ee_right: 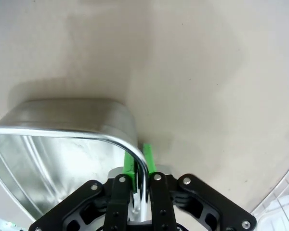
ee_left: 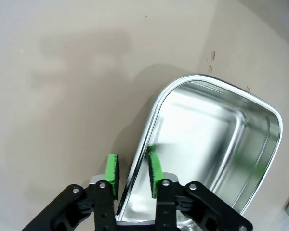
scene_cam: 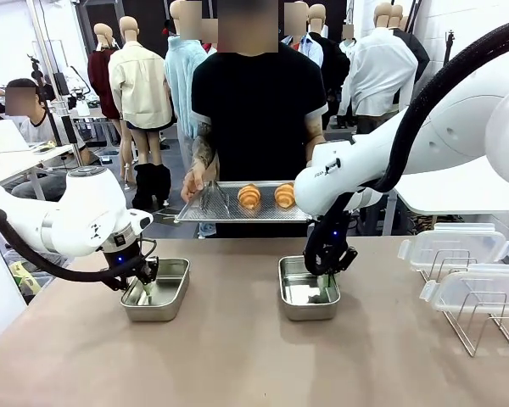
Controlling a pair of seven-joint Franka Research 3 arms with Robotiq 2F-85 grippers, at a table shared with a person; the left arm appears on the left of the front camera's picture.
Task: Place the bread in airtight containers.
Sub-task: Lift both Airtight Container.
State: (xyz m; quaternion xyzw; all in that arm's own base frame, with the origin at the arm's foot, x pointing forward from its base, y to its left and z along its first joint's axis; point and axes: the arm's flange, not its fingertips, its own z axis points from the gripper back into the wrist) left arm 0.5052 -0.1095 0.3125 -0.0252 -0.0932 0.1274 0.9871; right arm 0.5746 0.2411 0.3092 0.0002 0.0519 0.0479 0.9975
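Note:
Two golden croissant-like pieces of bread (scene_cam: 249,197) (scene_cam: 284,196) lie on a perforated metal tray (scene_cam: 212,210) that a person holds at the far edge of the table. Two steel containers stand on the table without lids and with nothing inside, one on the left (scene_cam: 171,292) and one on the right (scene_cam: 299,297). My left gripper (scene_cam: 144,287) (ee_left: 133,169) straddles the left container's (ee_left: 207,130) side wall, one green pad inside and one outside, with a gap still showing outside. My right gripper (scene_cam: 327,275) (ee_right: 139,161) pinches the right container's (ee_right: 62,154) rim between its pads.
Two clear plastic lids (scene_cam: 454,246) (scene_cam: 479,287) rest on wire racks (scene_cam: 479,326) at the right side of the table. Bare tan tabletop (scene_cam: 237,356) spreads in front of and between the containers. A corner of the rack (ee_right: 279,211) shows in the right wrist view.

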